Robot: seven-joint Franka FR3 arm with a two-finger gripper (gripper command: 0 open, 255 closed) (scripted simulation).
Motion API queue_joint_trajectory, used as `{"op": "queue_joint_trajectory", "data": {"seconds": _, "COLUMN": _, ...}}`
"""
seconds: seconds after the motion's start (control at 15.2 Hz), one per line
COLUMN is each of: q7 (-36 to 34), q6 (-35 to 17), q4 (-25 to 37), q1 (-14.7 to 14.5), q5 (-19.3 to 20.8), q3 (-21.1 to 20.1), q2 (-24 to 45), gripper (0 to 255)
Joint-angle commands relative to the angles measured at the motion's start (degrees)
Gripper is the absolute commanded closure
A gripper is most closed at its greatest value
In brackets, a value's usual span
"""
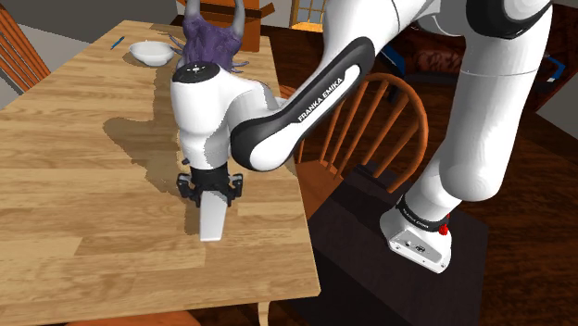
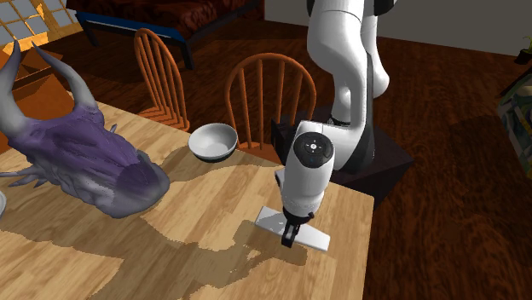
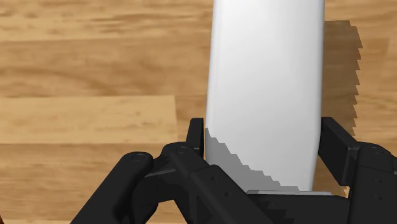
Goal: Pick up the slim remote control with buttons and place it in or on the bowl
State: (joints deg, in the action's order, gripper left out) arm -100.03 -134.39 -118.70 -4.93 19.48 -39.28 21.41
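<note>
The black fingers (image 3: pixel 337 143) are squeezing the white remote (image 3: pixel 264 83) from both sides. It is just above the wooden surface (image 1: pixel 74 157), away from the bowl (image 2: pixel 213 141).

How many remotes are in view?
1. The white remote is just above the table near the corner by the stand, clasped by the hand. No other can be seen behind the arm.
</note>
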Motion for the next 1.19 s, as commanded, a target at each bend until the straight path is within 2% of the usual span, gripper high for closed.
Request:
{"op": "queue_joint_trajectory", "data": {"seconds": 0.0, "q7": 0.80, "q6": 1.23, "q4": 0.39, "q1": 0.54, "q5": -1.11, "q3": -0.65, "q2": -1.10, "gripper": 255}}
{"op": "queue_joint_trajectory", "data": {"seconds": 1.12, "q7": 6.29, "q6": 11.71, "q4": 4.67, "q1": 3.73, "q5": -9.31, "q3": -4.37, "q2": -9.61, "gripper": 255}}
